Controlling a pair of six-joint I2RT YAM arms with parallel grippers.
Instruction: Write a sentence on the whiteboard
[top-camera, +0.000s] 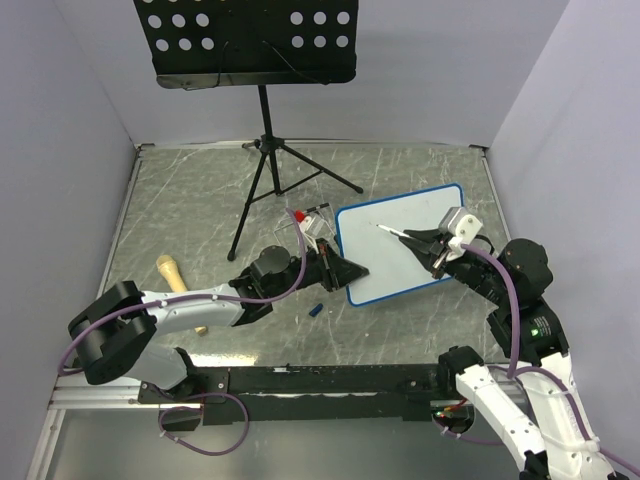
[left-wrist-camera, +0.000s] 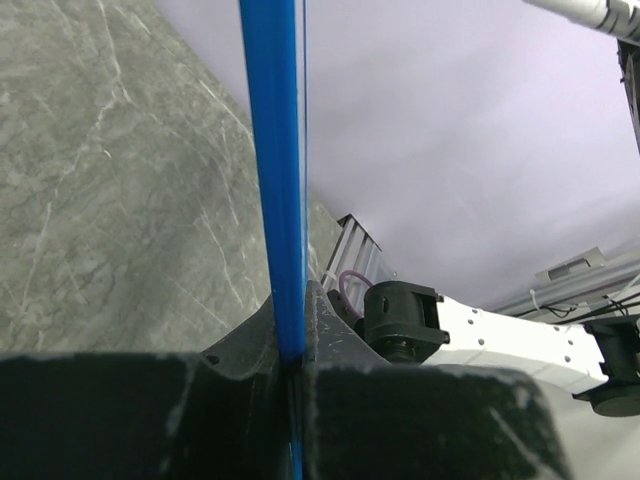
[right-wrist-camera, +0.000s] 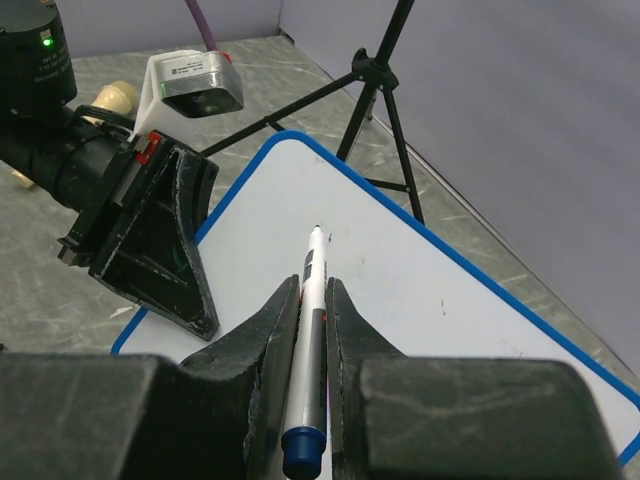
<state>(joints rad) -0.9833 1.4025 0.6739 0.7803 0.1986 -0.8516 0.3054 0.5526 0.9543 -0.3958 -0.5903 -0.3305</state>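
**A:** Two arms on one job. Which step is this?

**B:** The very start of the writing, I'd judge. Above the grey marbled worktop (top-camera: 200, 200), the small rectangular white board with the blue rounded-corner frame (top-camera: 390, 268) is held up in the air between the two end effectors. Its face is straight ahead of the right one.

**A:** Who holds what?

**B:** The left end effector (top-camera: 358, 272) is pinched narrow on the frame's left edge. The right end effector (top-camera: 418, 240) is closed around a slim white marker pen with a blue end (right-wrist-camera: 313, 275). The nib reaches out beyond its fingertips, towards the board.

**A:** Any lettering?

**B:** None that I can read. The face looks blank, and I cannot tell whether the nib touches it. The next move calls for light pressure and even strokes while the left grip holds the board steady.
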